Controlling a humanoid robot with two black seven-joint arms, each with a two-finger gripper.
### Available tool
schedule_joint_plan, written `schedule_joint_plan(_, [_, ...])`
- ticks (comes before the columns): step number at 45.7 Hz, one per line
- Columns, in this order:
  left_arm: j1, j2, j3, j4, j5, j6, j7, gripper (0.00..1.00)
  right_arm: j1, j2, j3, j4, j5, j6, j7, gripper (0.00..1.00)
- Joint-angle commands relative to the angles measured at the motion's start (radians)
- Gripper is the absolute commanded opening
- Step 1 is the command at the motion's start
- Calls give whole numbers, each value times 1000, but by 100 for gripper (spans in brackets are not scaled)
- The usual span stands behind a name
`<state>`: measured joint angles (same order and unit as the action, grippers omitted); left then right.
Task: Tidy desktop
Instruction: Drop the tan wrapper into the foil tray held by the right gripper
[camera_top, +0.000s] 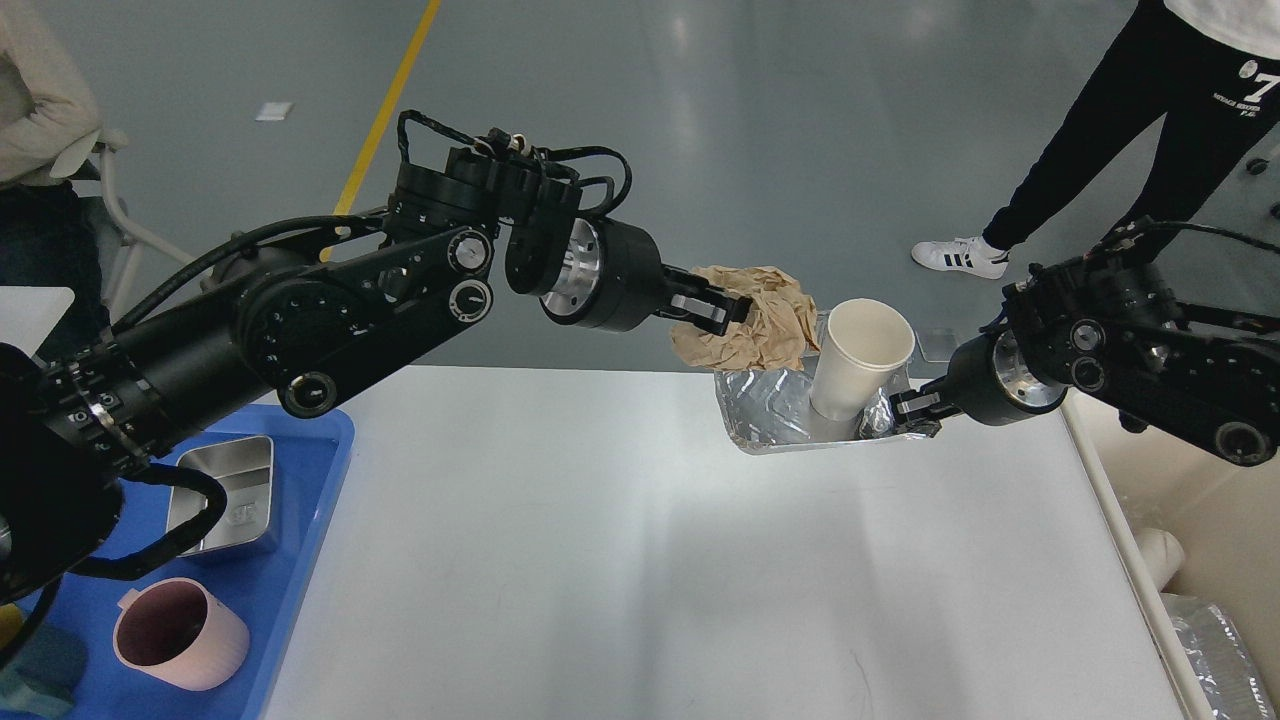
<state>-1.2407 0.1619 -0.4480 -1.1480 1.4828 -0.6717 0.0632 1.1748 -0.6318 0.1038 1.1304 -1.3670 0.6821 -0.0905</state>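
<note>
The white desktop (620, 560) fills the lower middle of the head view. My left gripper (735, 312) is shut on a crumpled brown paper wad (765, 325), held in the air over the left part of a foil tray (770, 420). A white paper cup (855, 365) leans inside that tray. My right gripper (915, 412) is shut on the tray's right rim, holding the tray at the far edge of the desktop.
A blue plastic tray (300, 520) at the left holds a steel box (225, 500) and a pink mug (180, 632). A beige bin (1200, 560) with foil in it stands past the right edge. A person (1120, 120) stands at the far right.
</note>
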Motion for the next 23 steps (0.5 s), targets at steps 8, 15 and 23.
schedule_joint_plan(8, [12, -56, 9, 47, 2, 46, -5, 86, 6, 1, 7, 0, 0, 0, 2, 0])
schedule_joint_plan(15, [27, -59, 9, 47, -1, 46, -5, 95, 6, 0, 7, 0, 0, 0, 2, 0])
schedule_joint_plan(23, [30, -58, -17, 47, -30, 60, -3, 96, 2, -3, 11, -1, 0, 0, 0, 0])
